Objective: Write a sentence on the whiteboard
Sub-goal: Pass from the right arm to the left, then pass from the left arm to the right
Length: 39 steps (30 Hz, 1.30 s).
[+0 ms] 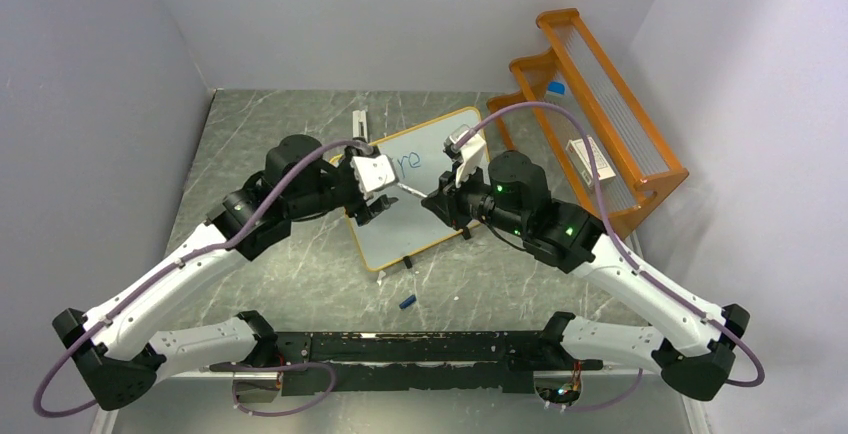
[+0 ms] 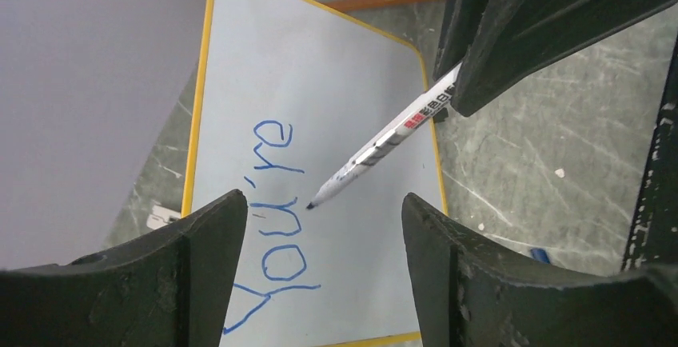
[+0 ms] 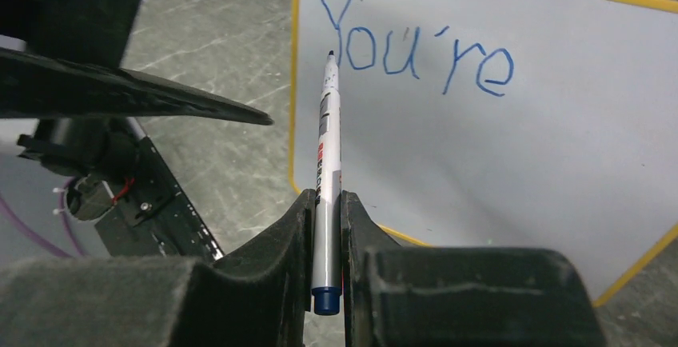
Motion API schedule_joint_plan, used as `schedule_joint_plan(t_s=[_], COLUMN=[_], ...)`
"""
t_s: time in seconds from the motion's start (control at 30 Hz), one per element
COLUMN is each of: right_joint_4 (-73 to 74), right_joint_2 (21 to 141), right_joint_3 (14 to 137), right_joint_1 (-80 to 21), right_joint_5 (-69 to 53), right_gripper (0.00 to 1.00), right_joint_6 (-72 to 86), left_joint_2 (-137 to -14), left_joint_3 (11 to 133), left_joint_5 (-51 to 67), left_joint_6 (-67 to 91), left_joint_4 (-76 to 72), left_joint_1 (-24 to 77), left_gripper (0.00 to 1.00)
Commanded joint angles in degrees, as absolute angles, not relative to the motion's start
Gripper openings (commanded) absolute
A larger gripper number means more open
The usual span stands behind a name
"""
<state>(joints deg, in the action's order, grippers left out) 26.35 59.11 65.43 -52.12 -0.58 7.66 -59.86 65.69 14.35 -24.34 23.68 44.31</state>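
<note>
We see the whiteboard lying flat near the middle of the table, turned askew, with its far right corner close to the orange rack. One word, "You're", is written in blue along the board's upper part; the rest of the surface is bare. So we judge the sentence begun but far from finished, with at least a few more words to write after that first one.

Our right pincer is clamped on the pen, gripping its rear half, with the tip pointing out over the board just below the written word. The tip is well clear of the surface. Our left pincer hangs over the board with its jaws apart and nothing between them.

A small blue piece, perhaps the pen's cap, lies on the table just off the board's near edge.
</note>
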Motion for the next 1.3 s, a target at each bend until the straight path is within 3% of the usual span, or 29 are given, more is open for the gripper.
schedule_joint_plan(t_s=[0.0,0.27,0.53,0.7,1.03,1.27], right_joint_4=[25.2,24.1,22.4,21.2,26.3,29.4], right_joint_2=[57.8,57.5,57.2,57.9,62.9,65.1], right_joint_3=[67.1,66.9,66.3,65.7,70.5,73.1], right_joint_1=[-51.8,-51.8,-51.8,-51.8,-51.8,-51.8], right_joint_5=[-5.0,-7.2,-7.7,-6.7,-7.5,-8.5], right_gripper=[0.0,0.0,0.0,0.0,0.24,0.27], right_joint_6=[7.7,8.6,10.5,13.3,14.8,14.8], left_joint_2=[-60.8,-63.4,-63.9,-63.9,-63.5,-64.2], left_joint_3=[65.0,65.7,65.1,64.7,65.2,65.9], left_joint_5=[8.4,10.4,11.9,12.3,10.9,10.2], left_joint_6=[-31.5,-35.6,-35.9,-36.2,-36.8,-37.4], left_joint_4=[21.0,21.6,20.8,20.8,21.9,23.4], left_joint_1=[48.3,50.0,50.1,50.1,50.4,51.2], left_gripper=[0.74,0.57,0.29,0.06,0.05,0.05])
